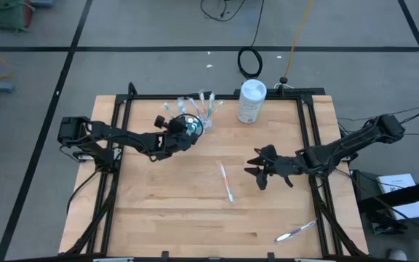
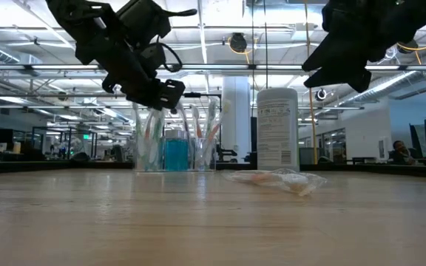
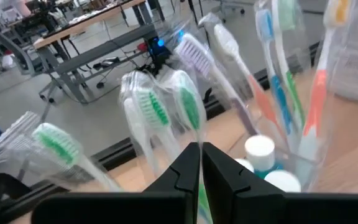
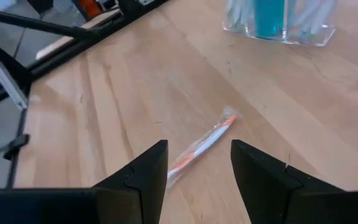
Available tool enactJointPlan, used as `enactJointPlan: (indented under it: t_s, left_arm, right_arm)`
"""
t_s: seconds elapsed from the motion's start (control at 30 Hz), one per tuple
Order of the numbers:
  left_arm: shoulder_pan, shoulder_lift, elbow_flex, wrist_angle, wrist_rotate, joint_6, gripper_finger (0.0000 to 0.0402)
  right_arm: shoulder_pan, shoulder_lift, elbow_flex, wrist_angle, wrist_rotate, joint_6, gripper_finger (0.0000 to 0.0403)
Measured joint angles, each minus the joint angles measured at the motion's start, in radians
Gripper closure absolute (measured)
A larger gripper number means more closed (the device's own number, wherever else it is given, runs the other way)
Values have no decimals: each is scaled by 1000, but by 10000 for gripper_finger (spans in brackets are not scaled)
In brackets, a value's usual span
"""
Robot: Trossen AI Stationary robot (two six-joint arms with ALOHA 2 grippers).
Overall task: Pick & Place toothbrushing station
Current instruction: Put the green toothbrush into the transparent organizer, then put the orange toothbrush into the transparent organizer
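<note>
Loose toothbrush (image 4: 199, 148): lying wrapped on worktop (image 1: 173, 211).
Right pincer (image 4: 197, 168): released, hovering above; needs lowering.
Left pincer (image 3: 201, 163): clenched empty by cup (image 1: 195, 122).

Two dark jointed arms — black angular fingers.

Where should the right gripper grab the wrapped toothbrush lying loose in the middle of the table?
Probably mid-handle, from straight above. The wrapped toothbrush lies flat and alone on the table, so the open right gripper can straddle its slim shaft crosswise; the ends would tip.
</note>
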Motion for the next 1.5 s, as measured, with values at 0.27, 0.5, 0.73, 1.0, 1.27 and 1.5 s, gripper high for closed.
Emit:
enactJointPlan:
  t_s: [0.27,0.5,0.73,1.0,1.27,1.5]
  left_arm:
    - [-16,0,0,-27,-1,-20,367]
    - [-4,0,0,-35,0,-12,298]
    - [-40,-89,0,-77,3,18,235]
    - [-76,-319,0,-139,75,124,220]
    - [-81,-436,1,-142,406,266,220]
    - [-82,-409,2,-203,531,269,220]
  right_arm:
    - [-10,170,-1,198,27,-134,234]
    - [-65,324,-1,452,75,-265,234]
    - [-130,443,-1,477,74,-241,234]
    - [-200,512,-1,511,-104,-194,234]
    - [-169,510,-1,666,-113,-350,235]
    - [-44,510,1,674,-110,-341,248]
